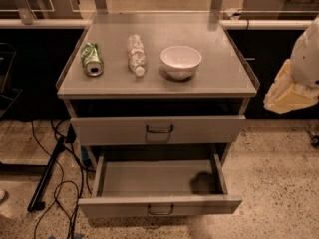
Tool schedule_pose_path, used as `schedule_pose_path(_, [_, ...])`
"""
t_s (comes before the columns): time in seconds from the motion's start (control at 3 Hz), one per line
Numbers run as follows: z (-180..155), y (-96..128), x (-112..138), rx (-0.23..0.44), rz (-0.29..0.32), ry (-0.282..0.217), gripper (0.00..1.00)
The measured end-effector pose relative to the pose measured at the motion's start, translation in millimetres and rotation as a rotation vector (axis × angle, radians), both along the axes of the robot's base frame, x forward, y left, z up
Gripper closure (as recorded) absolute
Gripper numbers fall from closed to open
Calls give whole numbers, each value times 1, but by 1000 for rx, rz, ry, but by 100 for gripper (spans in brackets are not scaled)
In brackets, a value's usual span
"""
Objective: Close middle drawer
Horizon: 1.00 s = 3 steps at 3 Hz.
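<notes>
Hanging right of the grey metal cabinet (224, 81), my white-and-tan gripper (290, 91), grip state I cannot tell, wide shallow grey metal middle drawer (159, 204) pulled out, well apart from it.

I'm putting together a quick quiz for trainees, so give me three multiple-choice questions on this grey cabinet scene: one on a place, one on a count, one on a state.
1. Where is the robot's claw?
A. at the left edge
B. at the right edge, beside the cabinet
C. centre foreground

2. How many things lie on the flat grey metal cabinet top?
A. two
B. three
C. five

3. The wide grey metal middle drawer is:
A. pulled out
B. shut
C. removed

Key:
1. B, it hangs off the cabinet's right side.
2. B, a green can, a clear plastic bottle and a round white bowl.
3. A, its inner floor shows.
</notes>
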State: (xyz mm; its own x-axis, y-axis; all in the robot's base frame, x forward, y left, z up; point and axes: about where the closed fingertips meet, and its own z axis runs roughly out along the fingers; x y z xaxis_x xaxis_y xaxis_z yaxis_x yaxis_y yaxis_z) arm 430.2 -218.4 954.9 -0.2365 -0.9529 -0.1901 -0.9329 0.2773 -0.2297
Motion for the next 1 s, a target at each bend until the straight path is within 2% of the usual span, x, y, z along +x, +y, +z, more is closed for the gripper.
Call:
schedule_pose_path(0.33, [-42,0,-19,-6,-18,43,100])
schedule_pose_path(0.67, [-106,2,-43,-4,-38,125,100])
schedule_pose_path(1.0, [-145,7,-58,-4,-47,192,100])
